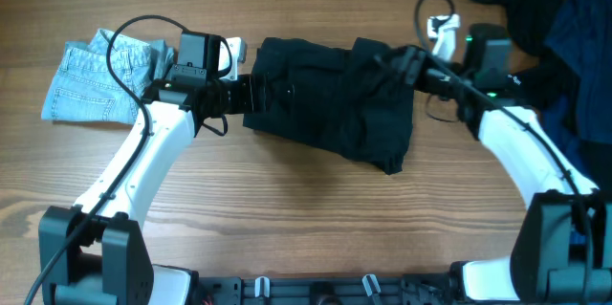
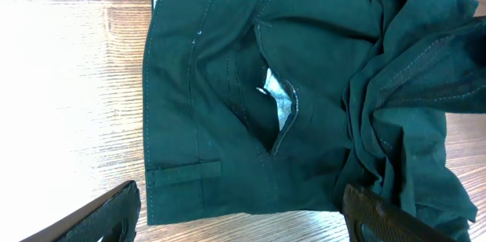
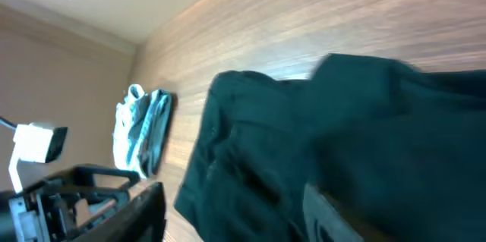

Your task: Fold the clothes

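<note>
The shorts (image 1: 330,95) lie mid-bench (image 1: 287,209), legs bunched over in a rough first fold, flattening and more folds left; left gripper (image 2: 239,196) gapes open over them, right gripper is closing at the leg end

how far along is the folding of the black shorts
Early on. The shorts lie flat at the waistband end, under the open left gripper. In hand: the leg end, bunched over itself at the right gripper, whose grasp is unclear. No neat fold shows yet, so a clean fold and smoothing remain.
</note>
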